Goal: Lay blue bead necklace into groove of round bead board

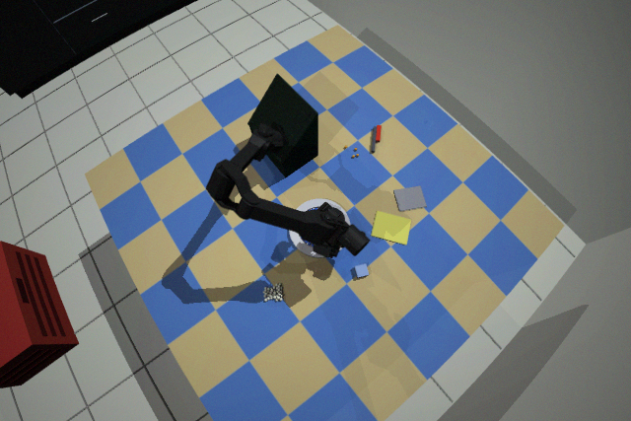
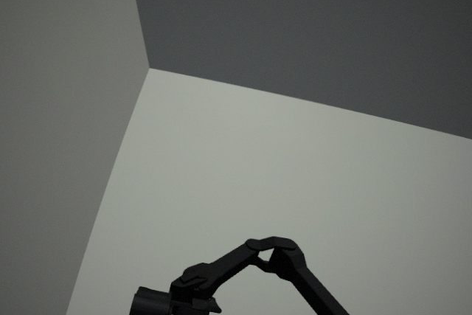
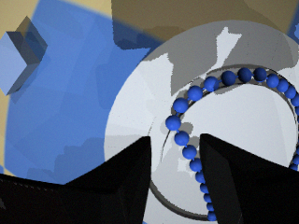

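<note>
Over the round white board, the black arm reaches with its gripper partly open, a modest gap between the fingertips and nothing gripped. The blue necklace lies on the board; in the wrist view its upper beads follow the groove's curve, while one strand bends inward and runs down between the fingers' sides, apart from the groove at left. That strand's lower beads pass beside the right-hand finger in that view. Near the board sit a small light-blue cube, a yellow square and a cluster of pale beads. Beyond the yellow square is a gray square. The top view hides the fingertips.
</note>
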You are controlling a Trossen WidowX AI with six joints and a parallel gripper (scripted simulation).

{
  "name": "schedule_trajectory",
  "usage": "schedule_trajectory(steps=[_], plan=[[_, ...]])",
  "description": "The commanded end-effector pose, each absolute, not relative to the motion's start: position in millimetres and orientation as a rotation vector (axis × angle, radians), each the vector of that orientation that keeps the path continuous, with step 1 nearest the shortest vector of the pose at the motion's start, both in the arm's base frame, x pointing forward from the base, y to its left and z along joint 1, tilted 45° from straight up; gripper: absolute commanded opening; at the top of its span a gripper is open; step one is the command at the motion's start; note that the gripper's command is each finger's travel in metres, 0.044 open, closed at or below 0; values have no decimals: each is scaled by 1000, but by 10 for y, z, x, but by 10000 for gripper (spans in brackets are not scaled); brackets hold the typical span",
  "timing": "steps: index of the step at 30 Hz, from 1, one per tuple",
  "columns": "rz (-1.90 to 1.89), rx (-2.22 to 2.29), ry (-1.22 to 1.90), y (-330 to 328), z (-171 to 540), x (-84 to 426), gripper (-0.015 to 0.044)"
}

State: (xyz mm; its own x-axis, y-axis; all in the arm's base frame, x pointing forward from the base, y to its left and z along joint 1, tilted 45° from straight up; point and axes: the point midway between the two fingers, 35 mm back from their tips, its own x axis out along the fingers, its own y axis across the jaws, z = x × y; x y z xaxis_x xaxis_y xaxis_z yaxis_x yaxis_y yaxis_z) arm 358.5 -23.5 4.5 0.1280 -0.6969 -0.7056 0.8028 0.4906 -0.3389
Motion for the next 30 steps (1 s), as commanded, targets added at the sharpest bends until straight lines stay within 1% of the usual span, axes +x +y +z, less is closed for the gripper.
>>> schedule_trajectory(steps=[1, 24, 28, 29, 30], plan=[[-1092, 133, 941, -219, 52, 3585, 120], [-1096, 127, 940, -452, -167, 3618, 120], [-1099, 136, 940, -442, -152, 3620, 15], [-1099, 136, 940, -442, -152, 3620, 0], [-1099, 136, 940, -442, -152, 3620, 0]])
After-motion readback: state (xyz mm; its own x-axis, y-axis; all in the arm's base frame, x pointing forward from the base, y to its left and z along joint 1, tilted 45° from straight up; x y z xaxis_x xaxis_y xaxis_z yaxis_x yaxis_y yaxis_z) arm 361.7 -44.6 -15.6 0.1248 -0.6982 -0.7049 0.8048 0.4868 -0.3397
